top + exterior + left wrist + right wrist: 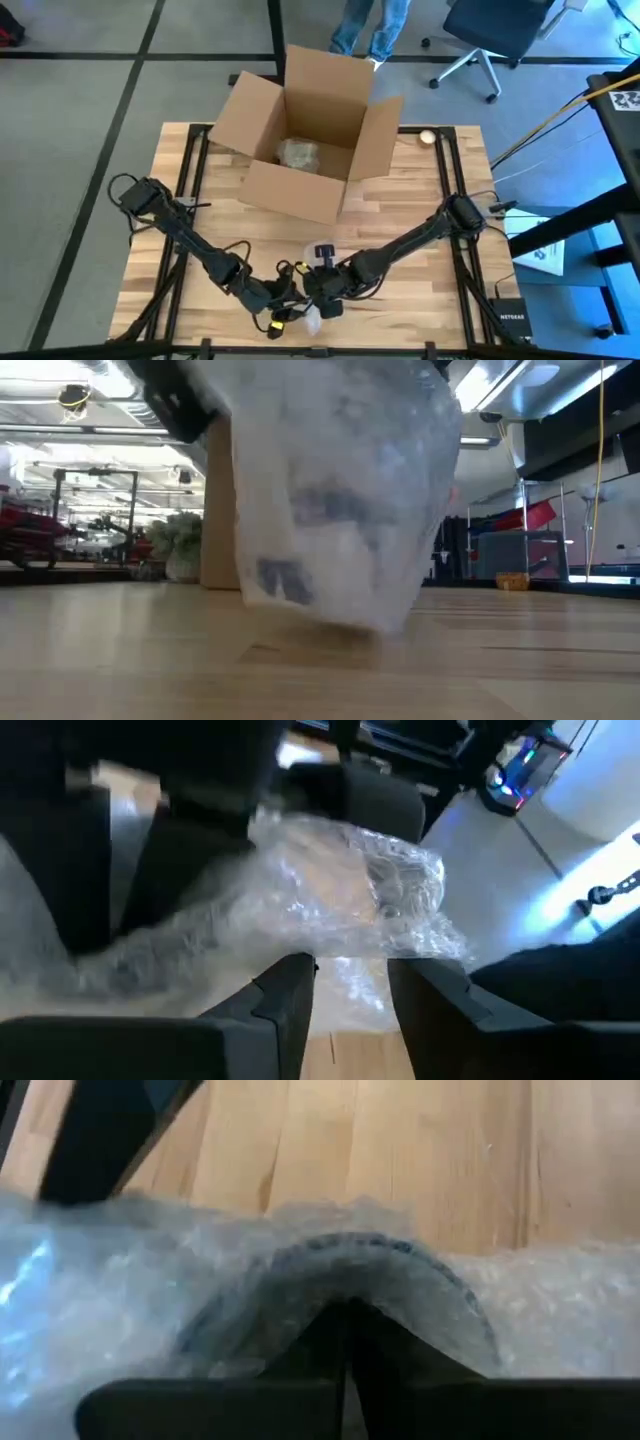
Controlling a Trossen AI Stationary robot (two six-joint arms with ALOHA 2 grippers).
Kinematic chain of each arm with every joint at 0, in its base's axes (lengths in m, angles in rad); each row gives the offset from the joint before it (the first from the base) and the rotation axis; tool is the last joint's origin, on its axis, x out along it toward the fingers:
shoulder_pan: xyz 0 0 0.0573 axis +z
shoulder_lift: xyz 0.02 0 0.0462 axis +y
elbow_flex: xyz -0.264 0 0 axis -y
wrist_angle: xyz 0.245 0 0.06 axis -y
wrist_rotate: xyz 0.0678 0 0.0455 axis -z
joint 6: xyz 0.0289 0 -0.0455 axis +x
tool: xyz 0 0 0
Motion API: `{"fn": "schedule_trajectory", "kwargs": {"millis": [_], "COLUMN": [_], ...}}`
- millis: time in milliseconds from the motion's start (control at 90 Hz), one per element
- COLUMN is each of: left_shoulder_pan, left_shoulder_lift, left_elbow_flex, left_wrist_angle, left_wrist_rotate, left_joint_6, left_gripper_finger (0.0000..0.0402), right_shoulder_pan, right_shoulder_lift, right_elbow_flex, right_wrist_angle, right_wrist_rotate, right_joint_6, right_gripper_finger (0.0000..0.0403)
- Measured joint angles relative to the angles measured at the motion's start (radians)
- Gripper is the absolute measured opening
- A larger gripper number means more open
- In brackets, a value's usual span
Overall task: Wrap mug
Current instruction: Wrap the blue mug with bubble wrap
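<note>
Both arms reached in toward the near edge of the wooden table (420,190), meeting at its middle. The left gripper (283,300) and the right gripper (325,292) sat just beside each other there, with a pale bundle of bubble wrap (308,320) at their tips.

In the low view the bubble wrap (335,490) filled most of the frame, hanging just off the table surface with its lower edge tilted. A darker shape showed through the plastic, probably the mug (325,510), though the wrap blurred its outline.

In the right wrist view the right gripper (345,1342) had its fingers pressed together with no gap between them, clamped on the wrap. The curved rim of the mug (400,1270) arched just beyond the fingertips, under the plastic.

In the left wrist view the left gripper (352,982) had its two fingers (290,1000) apart, with a crumpled part of the bubble wrap (340,900) lying just beyond and partly between them. Whether they touched the plastic could not be told.

At the far side of the table stood an open cardboard box (305,135) with its flaps spread, holding a crumpled pale bundle (298,153). A small round object (428,138) lay at the far right corner. Beyond the table were a person's legs (370,25) and an office chair (490,35).
</note>
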Motion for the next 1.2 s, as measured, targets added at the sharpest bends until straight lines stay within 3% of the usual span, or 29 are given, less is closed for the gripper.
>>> {"fn": "schedule_trajectory", "kwargs": {"millis": [289, 556, 744, 867, 1200], "left_shoulder_pan": [-0.012, -0.052, -0.037, 0.004, 0.089], "left_shoulder_lift": [-0.003, -0.05, -0.052, -0.043, -0.011], "left_elbow_flex": [0.005, 0.004, 0.004, 0.004, 0.006], "left_wrist_angle": [-0.18, -0.207, -0.072, -0.072, -0.12], "left_wrist_rotate": [0.014, 0.078, 0.027, 0.009, -0.001], "left_joint_6": [-0.136, -0.24, -0.093, -0.032, -0.047], "left_gripper_finger": [0.0115, 0.0115, 0.0115, 0.0115, 0.0115], "right_shoulder_pan": [-0.001, 0.0, 0.0, 0.001, 0.001], "right_shoulder_lift": [0.002, 0.002, 0.002, 0.002, 0.002], "right_elbow_flex": [0.0, -0.001, -0.001, -0.001, 0.005], "right_wrist_angle": [0.008, 0.011, 0.014, 0.018, 0.01], "right_wrist_rotate": [0.0, -0.007, -0.007, -0.007, -0.003], "right_joint_6": [0.005, 0.005, 0.005, 0.005, 0.005], "right_gripper_finger": [0.0001, 0.0001, 0.0001, 0.0001, 0.0001]}}
